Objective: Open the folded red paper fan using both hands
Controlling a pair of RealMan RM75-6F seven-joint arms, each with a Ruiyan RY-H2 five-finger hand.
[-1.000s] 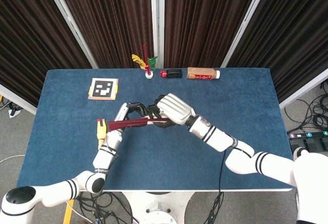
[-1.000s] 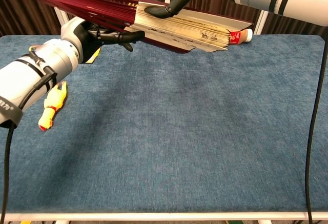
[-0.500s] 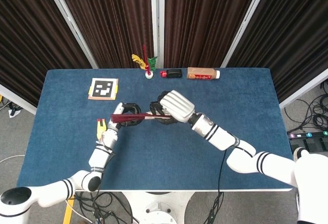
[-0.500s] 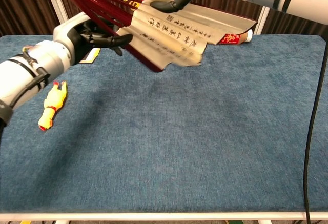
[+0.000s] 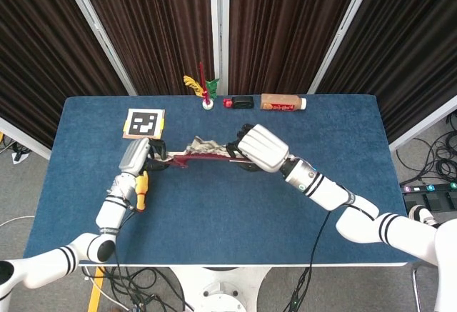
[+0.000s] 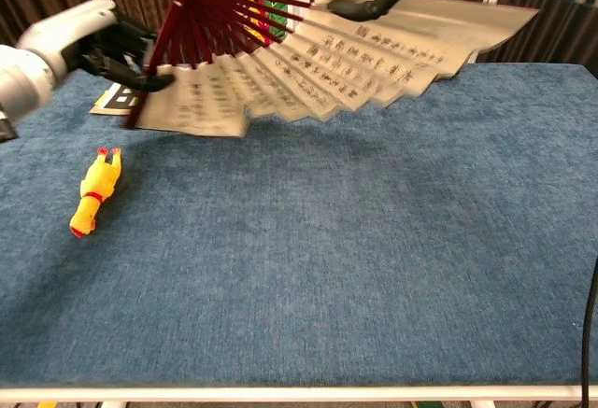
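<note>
The red paper fan is spread wide in the air above the table, its cream leaf with dark writing facing down and its red ribs meeting near the top. In the head view the fan shows edge-on as a thin red and cream strip. My left hand grips the fan's left end stick, also seen from above as my left hand. My right hand holds the right end; in the chest view only my right hand's dark fingers show at the top edge.
A yellow rubber chicken lies on the blue table at the left. A marker card sits at the back left. At the table's back edge stand a small toy, a black and red object and a brown tube.
My hands have moved apart, the left one going left and the right one right. The fan has spread from partly folded to wide open.
</note>
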